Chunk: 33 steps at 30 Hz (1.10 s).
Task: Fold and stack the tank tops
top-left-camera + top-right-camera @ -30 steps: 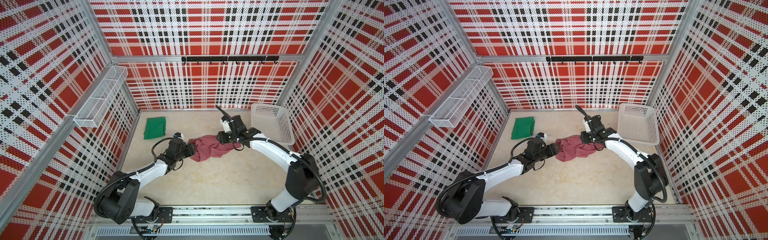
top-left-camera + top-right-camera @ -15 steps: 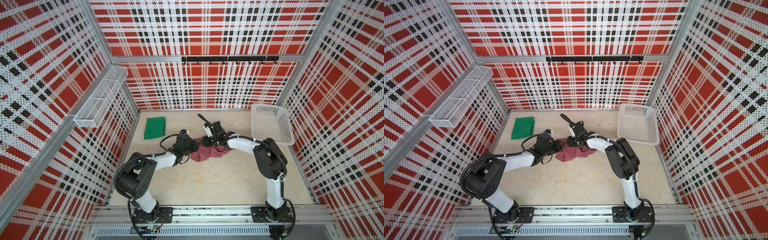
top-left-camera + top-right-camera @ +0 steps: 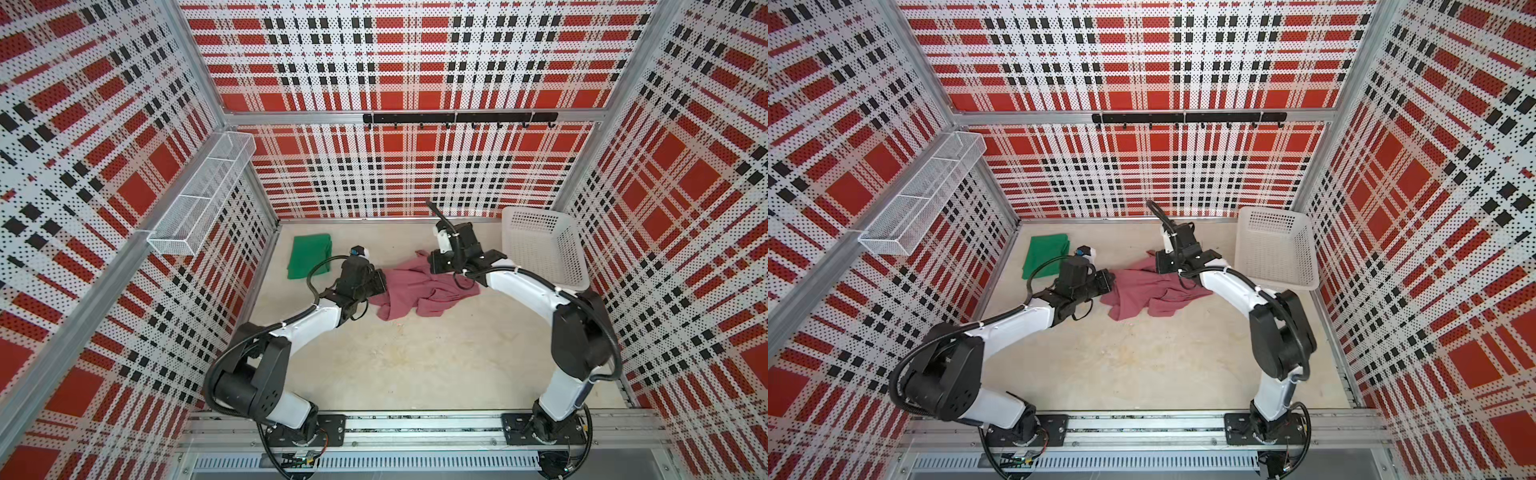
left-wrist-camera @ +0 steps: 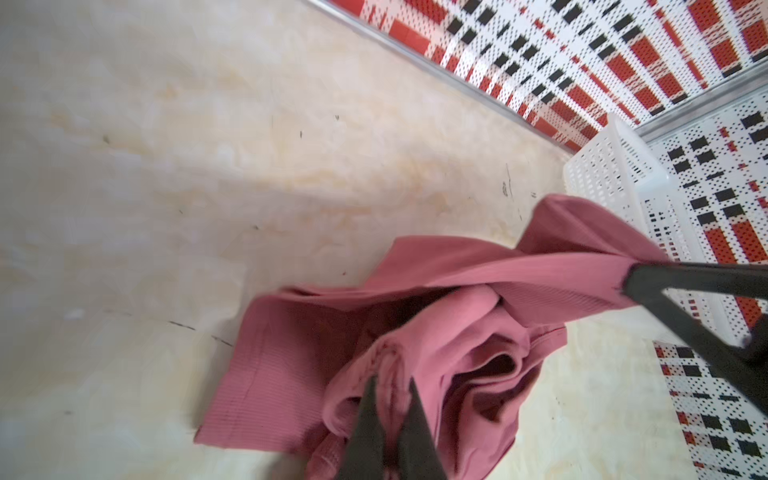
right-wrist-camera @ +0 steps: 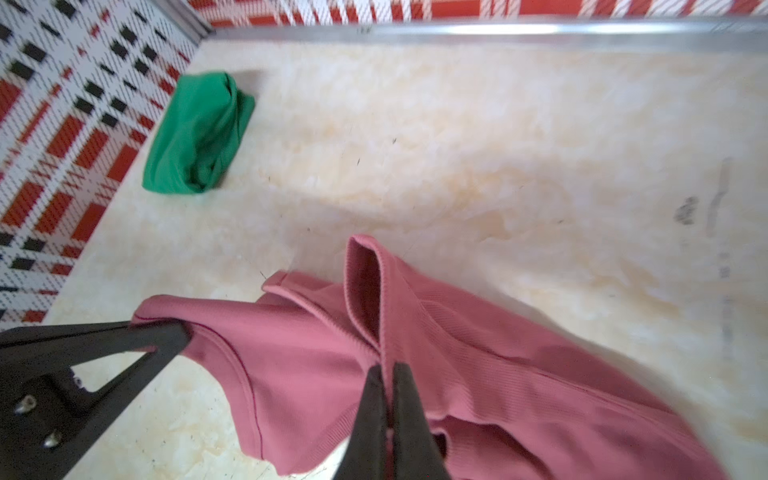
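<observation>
The rose-pink tank top point(image 3: 419, 291) point(image 3: 1152, 293) lies crumpled mid-table, stretched between both grippers. My left gripper point(image 3: 380, 282) point(image 4: 392, 380) is shut on a bunched fold at its left edge. Near the middle of its back edge, my right gripper point(image 3: 432, 264) point(image 5: 386, 365) is shut on a ribbed hem, with a strap loop standing up past the tips. Each wrist view shows the opposite gripper pinching the pink cloth point(image 4: 291, 353) point(image 5: 478, 353). The green tank top point(image 3: 309, 255) point(image 3: 1045, 255) point(image 5: 195, 133) lies folded at the back left, apart from both grippers.
A white perforated basket point(image 3: 540, 249) point(image 3: 1275, 249) point(image 4: 615, 174) stands tilted in the back right corner, just right of my right wrist. A wire shelf point(image 3: 203, 191) hangs on the left wall, and a black hook rail point(image 3: 457, 118) runs along the back wall.
Both grippers have closed on the pink tank top. My right gripper swung left over the cloth and then drew back toward the basket, pulling the cloth wider.
</observation>
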Available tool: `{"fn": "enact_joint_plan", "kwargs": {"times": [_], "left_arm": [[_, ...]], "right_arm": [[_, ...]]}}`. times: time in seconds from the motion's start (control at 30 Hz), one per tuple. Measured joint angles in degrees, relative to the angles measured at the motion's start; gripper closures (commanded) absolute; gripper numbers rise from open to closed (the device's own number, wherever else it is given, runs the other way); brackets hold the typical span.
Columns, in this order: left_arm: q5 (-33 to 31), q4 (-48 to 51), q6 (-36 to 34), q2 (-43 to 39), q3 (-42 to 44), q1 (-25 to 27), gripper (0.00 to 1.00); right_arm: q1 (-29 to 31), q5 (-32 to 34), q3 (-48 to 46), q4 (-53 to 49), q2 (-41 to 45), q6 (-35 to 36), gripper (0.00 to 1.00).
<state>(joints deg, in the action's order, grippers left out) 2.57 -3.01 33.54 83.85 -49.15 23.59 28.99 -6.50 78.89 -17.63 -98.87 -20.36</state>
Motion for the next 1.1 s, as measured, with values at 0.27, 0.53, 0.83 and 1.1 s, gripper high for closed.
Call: {"fn": "enact_joint_plan", "kwargs": {"times": [0.27,0.53,0.83,1.1], "left_arm": [[-4.7,11.45,-7.98,-10.93,-5.07,-5.27,1.0],[-8.68,18.45,-14.34,-15.91,-14.32,-7.19,1.0],[-4.83,18.47,-15.26,-16.7,-14.8,-8.5,1.0],[0.02,17.4,-13.81,-12.15,-9.18,-7.98,1.0]], "right_arm": [[-4.35,3.17,-3.78,-4.85,13.9,2.47,1.0],[-9.51,5.25,-5.22,-8.13,26.23,3.67,1.0],[-14.23,2.47,-13.2,-8.44,30.08,2.4,1.0],[-13.7,-3.96,-21.94,-8.81,30.08,-0.35,1.0]]}}
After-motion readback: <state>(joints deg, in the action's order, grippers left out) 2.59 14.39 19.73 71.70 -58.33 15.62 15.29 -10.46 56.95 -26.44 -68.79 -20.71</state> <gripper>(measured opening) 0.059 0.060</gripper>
